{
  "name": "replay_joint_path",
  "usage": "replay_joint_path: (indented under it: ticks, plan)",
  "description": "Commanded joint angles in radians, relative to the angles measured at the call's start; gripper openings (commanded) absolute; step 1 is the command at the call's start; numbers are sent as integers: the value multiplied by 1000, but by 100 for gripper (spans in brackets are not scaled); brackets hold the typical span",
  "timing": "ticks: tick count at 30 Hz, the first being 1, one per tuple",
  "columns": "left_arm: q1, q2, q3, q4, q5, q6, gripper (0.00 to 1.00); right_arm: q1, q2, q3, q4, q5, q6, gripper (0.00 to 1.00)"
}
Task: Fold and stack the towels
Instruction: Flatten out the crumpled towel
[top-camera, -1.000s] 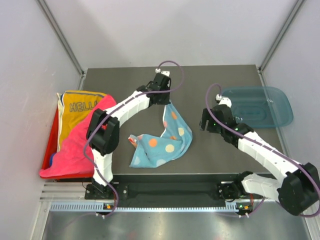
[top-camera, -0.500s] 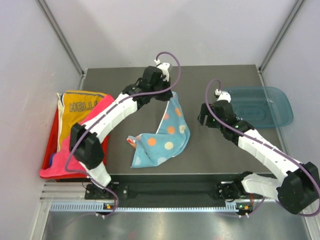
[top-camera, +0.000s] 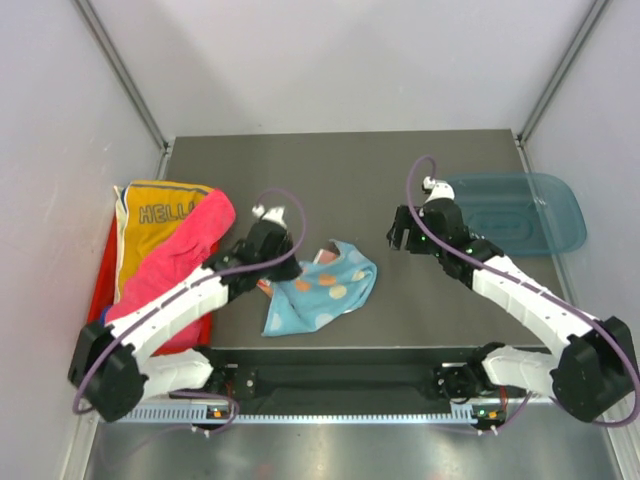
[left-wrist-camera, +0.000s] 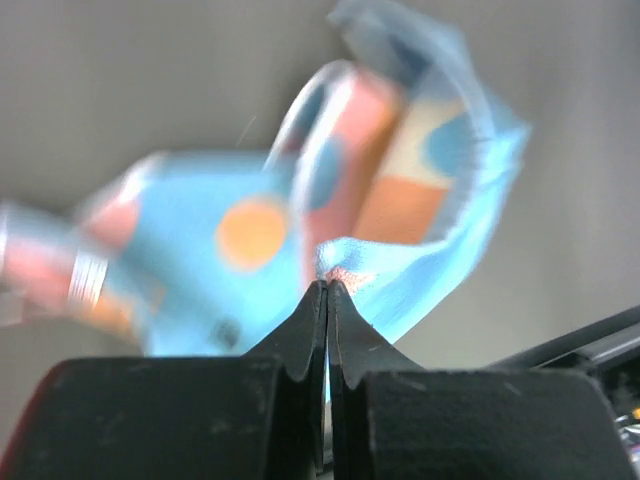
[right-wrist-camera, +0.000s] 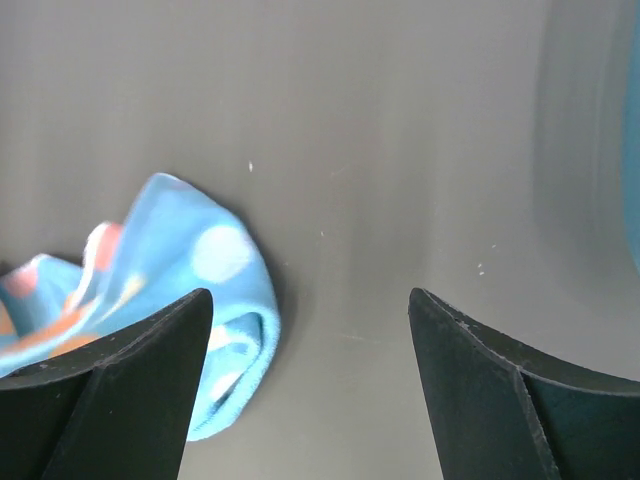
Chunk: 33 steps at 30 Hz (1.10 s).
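Note:
The light blue dotted towel (top-camera: 330, 288) lies crumpled on the dark table, partly folded over itself. My left gripper (top-camera: 287, 270) is at its left edge, shut on a pinkish edge of the towel; the left wrist view shows the jaws (left-wrist-camera: 328, 283) pinched on the cloth (left-wrist-camera: 250, 230). My right gripper (top-camera: 396, 236) is open and empty, hovering right of the towel, whose right end shows in the right wrist view (right-wrist-camera: 215, 250). A hot pink towel (top-camera: 165, 275) and a yellow "HELLO" towel (top-camera: 160, 213) lie on the left.
The red tray (top-camera: 98, 305) sits at the table's left edge under the pink and yellow towels. The translucent teal bin (top-camera: 520, 212) stands at the right edge, behind the right arm. Grey walls enclose the table.
My left arm swung from the back of the table toward the near left, dragging the towel's raised corner down and over itself. My right gripper shifted slightly left.

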Motion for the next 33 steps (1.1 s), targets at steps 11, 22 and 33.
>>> replay_joint_path:
  ticks: [11,22,33]
  plan:
    - [-9,-419,-321,-194,-288,-407,0,167,372,313,30,-84,-143,78]
    - [-9,-449,-332,-196,-344,-432,0,280,678,487,13,-222,-208,79]
    - [-9,-436,-338,-178,-345,-443,0,330,826,543,23,-161,-143,74]
